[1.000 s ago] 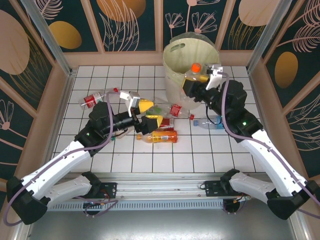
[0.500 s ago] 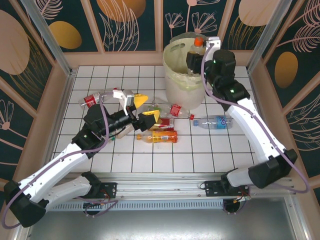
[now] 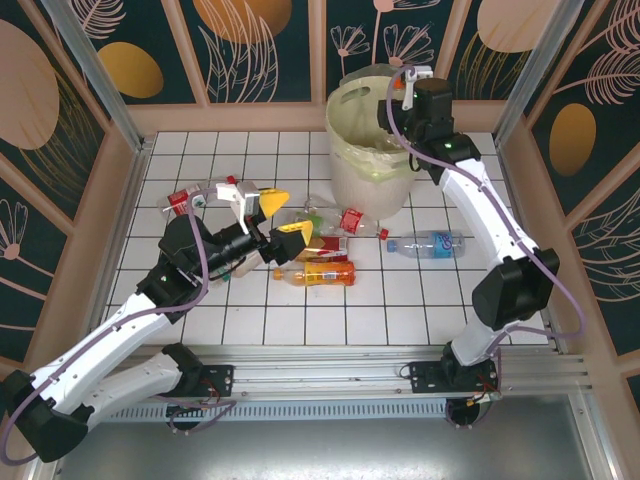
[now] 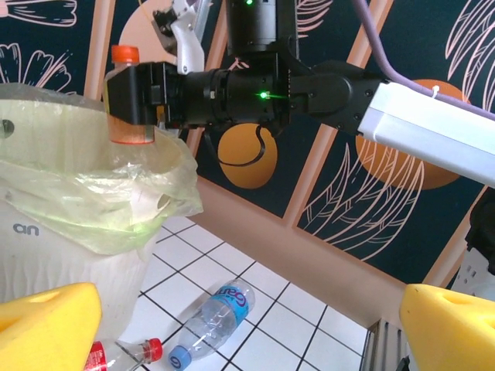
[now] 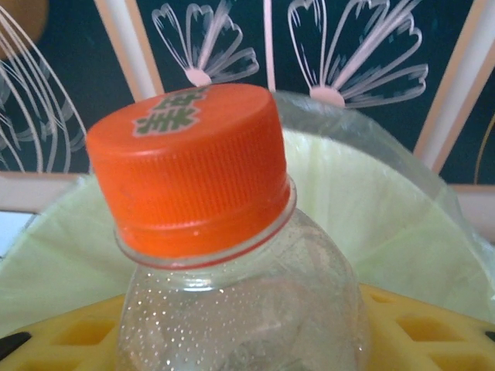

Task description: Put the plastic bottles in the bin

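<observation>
Left wrist view: right pincer point(image 4: 133, 97) grips orange-capped bottle point(image 4: 124, 56) above bin point(image 4: 54, 239) rim; left pincer point(image 3: 285, 214) wide, empty.

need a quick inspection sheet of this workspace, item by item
surface: white tiled table, bottles scattered mid-table
job's things: large white bucket bin with pale green liner at the far edge; orange plastic bottle, clear blue-labelled bottle and red-labelled bottle lying on the tiles, more clustered beside the bin
clutter: a red packet among the bottles
grippers: left gripper open, empty; right gripper holds orange-capped clear bottle above the bin
cables: purple cables run along both arms
surroundings: dark floral wall panels in wooden frames
</observation>
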`<state>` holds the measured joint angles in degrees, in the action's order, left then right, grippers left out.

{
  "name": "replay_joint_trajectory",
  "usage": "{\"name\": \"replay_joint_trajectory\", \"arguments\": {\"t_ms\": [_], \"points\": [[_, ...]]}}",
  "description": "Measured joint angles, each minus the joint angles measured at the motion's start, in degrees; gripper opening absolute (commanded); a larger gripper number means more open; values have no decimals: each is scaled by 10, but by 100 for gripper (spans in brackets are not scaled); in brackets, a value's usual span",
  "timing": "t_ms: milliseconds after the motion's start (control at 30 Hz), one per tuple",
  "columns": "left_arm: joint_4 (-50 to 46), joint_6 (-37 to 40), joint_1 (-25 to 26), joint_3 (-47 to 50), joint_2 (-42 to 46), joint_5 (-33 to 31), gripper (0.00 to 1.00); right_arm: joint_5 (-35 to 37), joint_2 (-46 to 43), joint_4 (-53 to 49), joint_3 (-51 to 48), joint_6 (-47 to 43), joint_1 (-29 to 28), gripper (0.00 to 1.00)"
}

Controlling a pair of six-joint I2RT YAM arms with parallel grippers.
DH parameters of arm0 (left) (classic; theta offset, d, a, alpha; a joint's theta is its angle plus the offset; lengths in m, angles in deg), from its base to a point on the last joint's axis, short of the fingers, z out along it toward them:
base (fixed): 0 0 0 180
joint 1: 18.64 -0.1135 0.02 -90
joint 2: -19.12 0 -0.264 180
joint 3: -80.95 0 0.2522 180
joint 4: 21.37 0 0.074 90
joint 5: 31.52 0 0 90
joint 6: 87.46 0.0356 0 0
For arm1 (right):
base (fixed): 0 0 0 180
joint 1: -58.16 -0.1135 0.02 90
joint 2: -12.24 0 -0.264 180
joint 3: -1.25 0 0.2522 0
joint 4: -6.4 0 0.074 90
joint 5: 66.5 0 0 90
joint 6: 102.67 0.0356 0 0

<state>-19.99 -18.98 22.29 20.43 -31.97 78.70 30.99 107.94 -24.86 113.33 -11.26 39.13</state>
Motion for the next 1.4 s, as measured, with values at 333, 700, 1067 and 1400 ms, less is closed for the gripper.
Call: {"name": "replay_joint_trajectory", "arguments": {"t_ms": [333, 700, 1067, 1400], "points": [[-87, 23, 0, 0, 0, -12, 99, -11, 7, -25, 0, 5, 7, 78], [-189, 73, 0, -34, -12, 6, 99, -50, -27, -34, -5, 6, 13, 82], [-332, 139, 0, -108, -112, -37, 96, -164, -238, -15, -155, 39, 13, 89], [-401, 173, 0, -142, -246, -83, 89, -305, -443, -16, -388, 104, 13, 93]]}}
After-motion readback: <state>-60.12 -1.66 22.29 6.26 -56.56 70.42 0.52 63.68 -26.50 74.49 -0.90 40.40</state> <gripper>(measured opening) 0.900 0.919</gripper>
